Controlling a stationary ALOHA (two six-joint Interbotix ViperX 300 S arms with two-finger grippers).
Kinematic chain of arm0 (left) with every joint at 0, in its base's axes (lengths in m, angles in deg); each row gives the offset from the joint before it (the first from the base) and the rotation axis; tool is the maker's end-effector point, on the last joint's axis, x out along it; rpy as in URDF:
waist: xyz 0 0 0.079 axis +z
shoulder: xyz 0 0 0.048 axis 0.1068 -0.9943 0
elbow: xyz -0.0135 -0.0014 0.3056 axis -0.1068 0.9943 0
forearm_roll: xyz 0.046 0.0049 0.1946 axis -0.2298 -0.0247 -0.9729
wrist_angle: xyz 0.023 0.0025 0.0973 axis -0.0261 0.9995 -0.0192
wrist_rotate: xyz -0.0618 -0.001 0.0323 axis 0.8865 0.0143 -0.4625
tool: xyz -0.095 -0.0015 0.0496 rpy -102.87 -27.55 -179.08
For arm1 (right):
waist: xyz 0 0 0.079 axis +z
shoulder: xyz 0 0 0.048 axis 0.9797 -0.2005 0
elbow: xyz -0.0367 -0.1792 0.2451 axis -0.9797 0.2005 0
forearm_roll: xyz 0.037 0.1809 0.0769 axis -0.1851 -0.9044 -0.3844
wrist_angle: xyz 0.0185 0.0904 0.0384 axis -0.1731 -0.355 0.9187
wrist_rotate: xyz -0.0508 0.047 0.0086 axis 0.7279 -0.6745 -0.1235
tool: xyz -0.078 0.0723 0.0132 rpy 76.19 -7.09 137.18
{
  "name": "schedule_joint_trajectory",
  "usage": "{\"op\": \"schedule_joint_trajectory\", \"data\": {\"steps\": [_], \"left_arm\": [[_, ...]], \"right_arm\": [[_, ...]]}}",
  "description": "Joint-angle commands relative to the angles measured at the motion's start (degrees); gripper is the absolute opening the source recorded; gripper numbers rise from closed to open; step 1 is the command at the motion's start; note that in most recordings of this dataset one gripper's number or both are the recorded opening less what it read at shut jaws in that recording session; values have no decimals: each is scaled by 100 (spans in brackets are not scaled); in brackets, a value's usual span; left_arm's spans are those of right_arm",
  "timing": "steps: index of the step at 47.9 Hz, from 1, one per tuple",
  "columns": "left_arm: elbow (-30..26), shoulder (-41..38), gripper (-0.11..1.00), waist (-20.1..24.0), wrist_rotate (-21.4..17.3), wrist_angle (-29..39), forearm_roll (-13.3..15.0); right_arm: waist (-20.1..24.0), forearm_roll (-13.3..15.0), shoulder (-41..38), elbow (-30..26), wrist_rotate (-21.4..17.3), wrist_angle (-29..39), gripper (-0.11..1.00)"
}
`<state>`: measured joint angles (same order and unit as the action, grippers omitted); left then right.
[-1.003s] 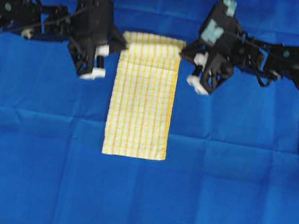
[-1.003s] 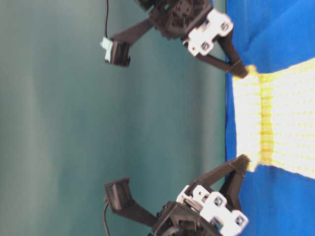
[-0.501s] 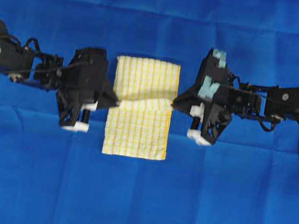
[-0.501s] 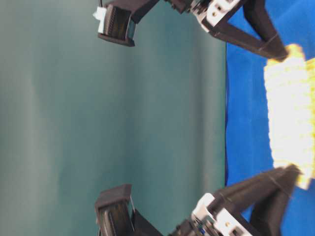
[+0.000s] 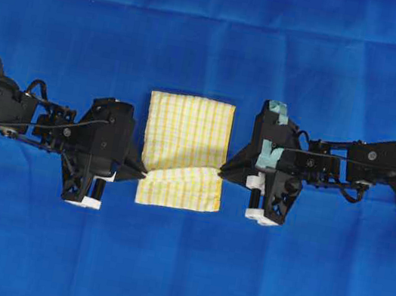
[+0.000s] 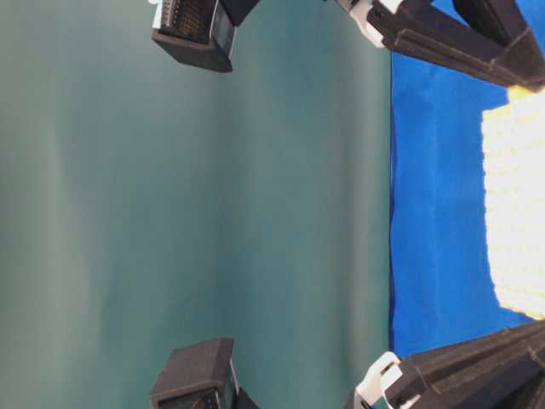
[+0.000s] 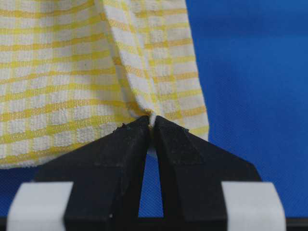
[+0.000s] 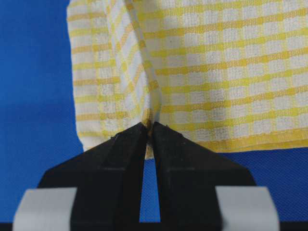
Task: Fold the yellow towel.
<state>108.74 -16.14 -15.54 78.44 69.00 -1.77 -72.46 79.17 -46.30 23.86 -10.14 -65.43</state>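
The yellow towel (image 5: 186, 142) lies in the middle of the blue cloth (image 5: 217, 36) that covers the counter, with its far edge lifted and carried over the lower part, so that a band of the bottom layer shows beyond the raised hem. It looks thin, light and wholly limp: in both wrist views the weave puckers into a sharp crease right at the pinch and sags between the two held corners, so it will likely follow the fingers with no resistance and droop wherever it is unsupported. The woven surface seems to give fair grip, and nothing about it appears fragile. The sensible places to hold are the two corners of the carried edge, on the hem, where they are held now. The left gripper (image 7: 151, 126) has its fingers pressed together on the towel's corner at its side, and the right gripper (image 8: 149, 130) is likewise clamped on the opposite corner. A risk, in my judgement, is uneven travel skewing the fold, since such cloth keeps no shape of its own.
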Motion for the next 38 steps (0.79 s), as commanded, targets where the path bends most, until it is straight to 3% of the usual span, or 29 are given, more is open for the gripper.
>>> {"op": "schedule_joint_trajectory", "data": {"steps": [1,29,31,38], "left_arm": [[-105,70,4,-44,0,-18,9],[-141,-18,5,-158,-9,-18,9],[-141,-18,8,-167,-9,-18,9],[-149,-9,36,-185,-35,-18,9]], "right_arm": [[79,-18,26,-132,9,44,5],[272,-18,-316,-352,9,158,5],[272,-18,-325,-360,9,185,5],[272,-9,-316,-396,18,211,6]]}}
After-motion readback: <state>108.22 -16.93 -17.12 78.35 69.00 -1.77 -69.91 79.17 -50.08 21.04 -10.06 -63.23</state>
